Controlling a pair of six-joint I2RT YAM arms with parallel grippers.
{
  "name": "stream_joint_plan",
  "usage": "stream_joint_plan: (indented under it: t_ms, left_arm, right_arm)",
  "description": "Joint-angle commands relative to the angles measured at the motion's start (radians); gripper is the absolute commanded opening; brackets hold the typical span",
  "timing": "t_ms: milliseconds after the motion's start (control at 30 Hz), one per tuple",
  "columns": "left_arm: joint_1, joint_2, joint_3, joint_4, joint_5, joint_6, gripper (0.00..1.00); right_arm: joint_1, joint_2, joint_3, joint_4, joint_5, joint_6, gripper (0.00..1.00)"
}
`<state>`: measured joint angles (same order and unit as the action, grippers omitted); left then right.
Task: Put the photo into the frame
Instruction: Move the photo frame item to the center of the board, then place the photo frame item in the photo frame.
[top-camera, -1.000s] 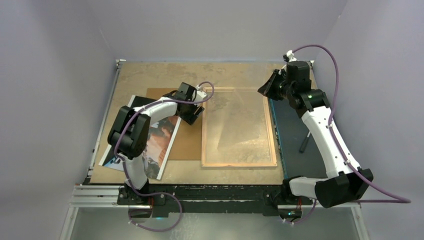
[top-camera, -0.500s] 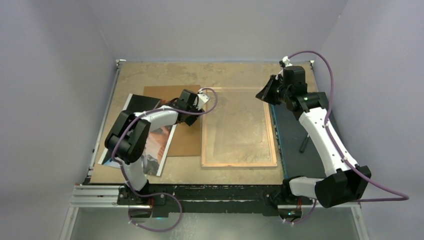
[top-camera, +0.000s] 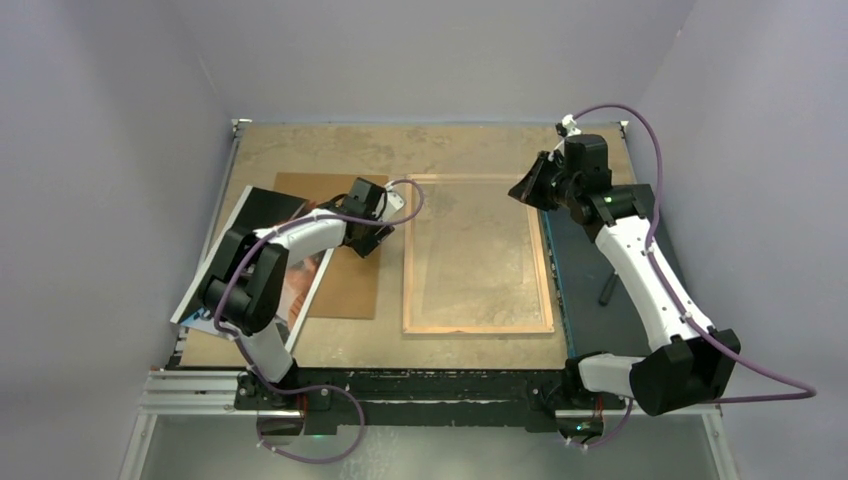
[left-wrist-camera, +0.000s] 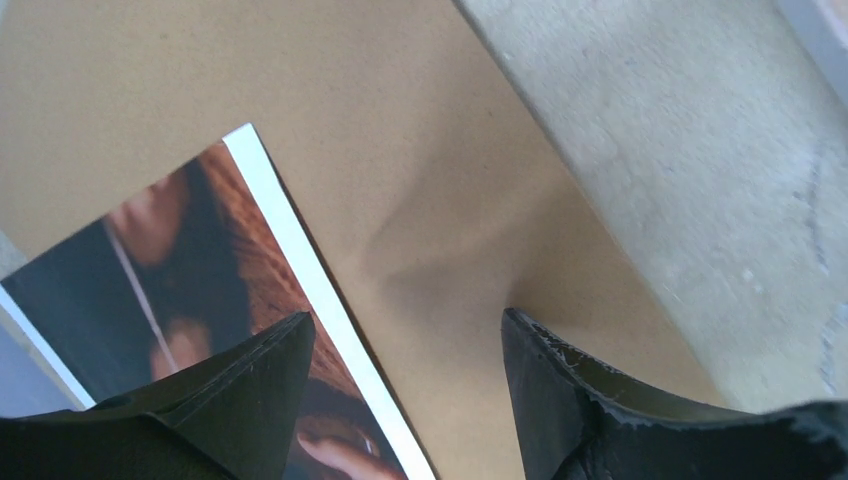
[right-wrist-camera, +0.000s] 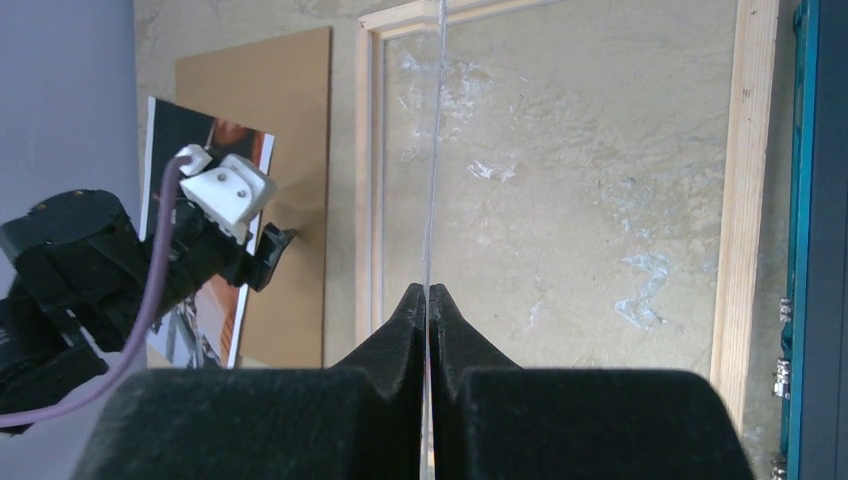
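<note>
The photo (top-camera: 268, 208) lies face up at the left of the table, partly on a brown backing board (top-camera: 350, 285). Its dark and orange print with a white border also shows in the left wrist view (left-wrist-camera: 180, 260). My left gripper (top-camera: 368, 238) is open and low over the photo's right edge: one finger (left-wrist-camera: 250, 380) is above the print, the other (left-wrist-camera: 560, 390) above the board (left-wrist-camera: 400, 180). The frame (top-camera: 546, 260) lies wood side up mid-table. At its far right corner, my right gripper (right-wrist-camera: 428, 290) is shut on a clear sheet (right-wrist-camera: 434, 150), held tilted above the frame (right-wrist-camera: 740, 200).
A dark mat (top-camera: 590, 255) with a hammer (top-camera: 608, 285) lies right of the frame. The photo's left side overhangs the table's left edge (top-camera: 205, 250). Purple walls close in on both sides and at the back.
My left gripper has moved left, and the brown board and photo have slid left with it, away from the frame. The right gripper has barely shifted and still pinches the clear sheet.
</note>
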<state>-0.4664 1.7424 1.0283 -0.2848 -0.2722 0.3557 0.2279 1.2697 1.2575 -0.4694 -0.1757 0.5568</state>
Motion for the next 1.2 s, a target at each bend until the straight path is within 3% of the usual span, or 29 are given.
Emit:
stream_joint_plan:
  t_ms: [0, 200, 467, 700, 900, 1167]
  left_arm:
    - [0.006, -0.021, 0.165, -0.236, 0.123, -0.09, 0.69]
    - [-0.006, 0.066, 0.346, -0.312, 0.37, -0.244, 0.75]
    - [-0.044, 0.206, 0.397, -0.268, 0.462, -0.327, 0.74]
    - [-0.055, 0.252, 0.374, -0.234, 0.421, -0.32, 0.67]
    - [-0.054, 0.241, 0.321, -0.201, 0.304, -0.276, 0.51]
    - [-0.049, 0.216, 0.27, -0.177, 0.195, -0.226, 0.42]
  right_arm:
    - [-0.003, -0.007, -0.013, 0.029, -0.026, -0.006, 0.0]
    - [-0.004, -0.014, 0.001, 0.012, -0.002, -0.006, 0.0]
    - [-0.004, -0.044, 0.006, -0.031, 0.041, -0.018, 0.0]
    - [-0.003, -0.046, 0.002, -0.036, 0.039, -0.018, 0.0]
    - [-0.004, -0.043, -0.001, -0.03, 0.011, -0.011, 0.0]
    - [-0.003, -0.052, -0.043, 0.031, 0.0, 0.012, 0.0]
